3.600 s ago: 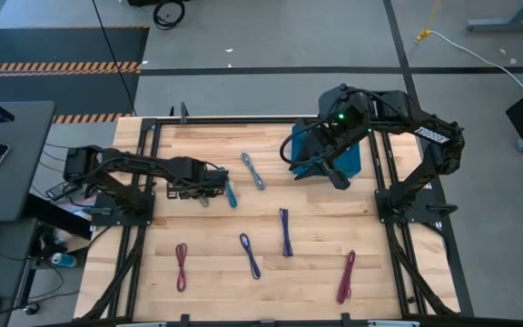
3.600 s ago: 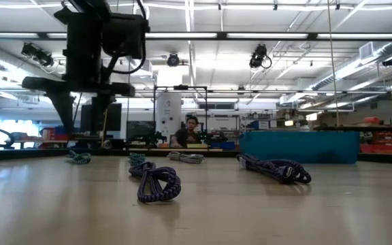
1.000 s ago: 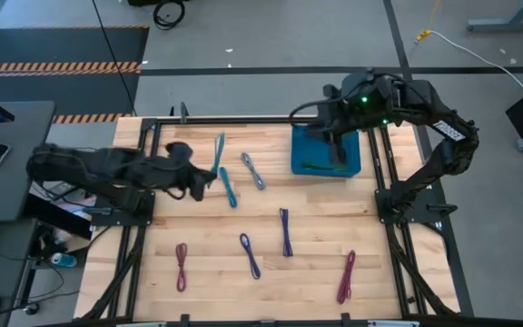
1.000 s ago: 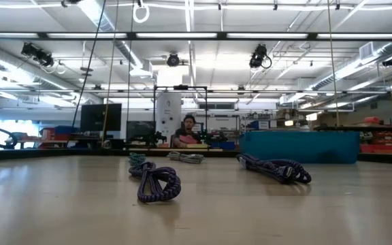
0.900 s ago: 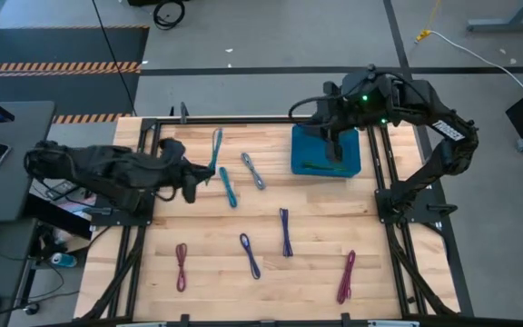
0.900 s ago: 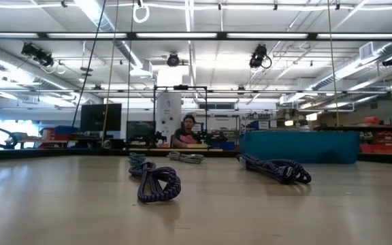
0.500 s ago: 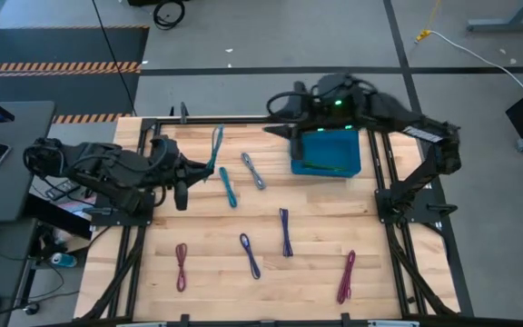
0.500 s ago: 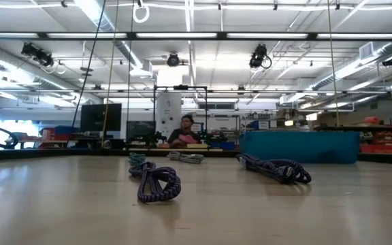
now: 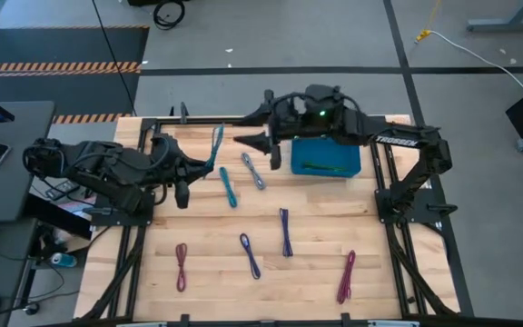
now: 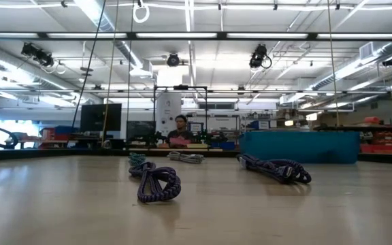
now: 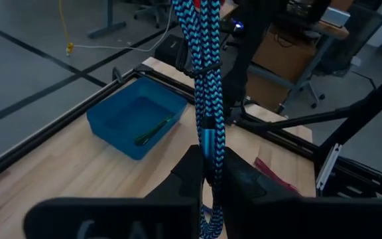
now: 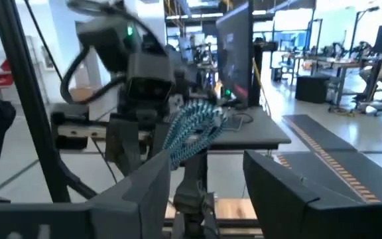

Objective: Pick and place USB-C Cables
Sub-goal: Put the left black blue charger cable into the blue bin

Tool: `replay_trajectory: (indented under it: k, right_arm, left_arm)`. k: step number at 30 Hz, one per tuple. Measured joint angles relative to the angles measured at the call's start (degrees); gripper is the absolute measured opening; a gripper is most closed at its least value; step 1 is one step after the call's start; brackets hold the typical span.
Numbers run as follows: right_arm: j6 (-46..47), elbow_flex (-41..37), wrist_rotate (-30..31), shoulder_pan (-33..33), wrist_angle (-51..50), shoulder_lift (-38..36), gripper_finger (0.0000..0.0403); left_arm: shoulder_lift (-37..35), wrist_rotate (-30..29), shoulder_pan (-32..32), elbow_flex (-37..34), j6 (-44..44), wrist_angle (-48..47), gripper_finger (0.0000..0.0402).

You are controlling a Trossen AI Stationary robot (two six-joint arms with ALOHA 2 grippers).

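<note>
Left gripper [image 11: 207,174] clamping tight on teal cable [image 9: 217,145], holding it up over table's [image 9: 316,263] far left side. Right gripper [image 9: 260,143] hovering left of blue bin [image 9: 325,154], fingers [image 12: 280,182] spread wide, gripping nothing. Green cable [image 9: 314,167] lying in bin. Other cables sitting loose on wood: another teal [image 9: 229,186], grey-blue [image 9: 253,170], two purple [image 9: 284,231], two maroon [image 9: 346,275].

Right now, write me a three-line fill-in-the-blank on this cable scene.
1. The left pincer is shut on a braided ____ USB-C cable.
2. The thin green cable lies inside the blue plastic ____.
3. The right pincer stands ____ and holds nothing.

Missing words: teal; bin; open
</note>
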Motion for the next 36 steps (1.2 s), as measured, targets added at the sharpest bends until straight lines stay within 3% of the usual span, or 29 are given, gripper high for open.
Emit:
replay_trajectory:
  k: [6, 14, 26, 31, 34, 36]
  right_arm:
    - [0.7, 0.0, -1.0, 0.5, 3.5, 3.4, 0.0214]
    - [5.0, 0.0, -8.6, 0.6, 13.8, 6.8, 0.0213]
    - [4.3, 0.1, -9.5, 0.6, 18.0, 9.3, 0.0208]
    - [4.1, 0.1, -9.5, 0.6, 18.5, 9.4, 0.0139]
    - [3.4, 0.1, -12.3, 0.6, 18.8, 9.4, 0.0052]
    - [2.9, 0.1, -14.5, 0.4, 18.8, 9.3, 0.0021]
  left_arm:
    - [0.0, 0.0, 0.0, 0.0, 0.8, 0.1, 0.0029]
    - [0.0, 0.0, 0.0, 0.0, 0.8, 0.2, 0.0029]
    - [0.1, 0.0, 0.0, 0.0, 0.8, 0.2, 0.0029]
    - [0.5, 0.1, -0.1, 0.0, 0.5, 1.2, 0.0033]
    - [0.5, 0.1, -0.1, 0.0, 0.7, 1.9, 0.0072]
    - [0.5, 0.2, 0.0, 0.0, 1.1, 2.6, 0.0106]
